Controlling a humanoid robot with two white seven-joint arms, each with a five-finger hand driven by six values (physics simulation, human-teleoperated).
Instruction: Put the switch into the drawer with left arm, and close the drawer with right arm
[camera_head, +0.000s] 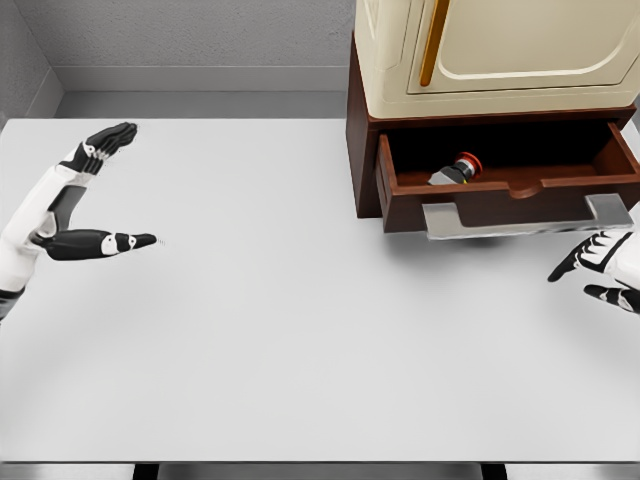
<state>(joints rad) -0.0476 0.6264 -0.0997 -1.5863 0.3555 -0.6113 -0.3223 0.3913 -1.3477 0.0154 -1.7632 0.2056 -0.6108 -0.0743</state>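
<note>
Already sorted: switch (457, 170) in the open drawer (505, 190), upper right. Small, rigid, probably light. Left hand (100, 195) far left, spread, empty. Right hand (600, 265) open below the handle (525, 215); best pushed at the front.

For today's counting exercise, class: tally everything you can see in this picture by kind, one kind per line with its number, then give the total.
Robot hands: 2, left hand and right hand, both open
Tables: 1, white table
Cabinets: 1, cream cabinet
Drawers: 1, brown drawer, open
Switches: 1, switch lying in the drawer
Total: 6
</note>
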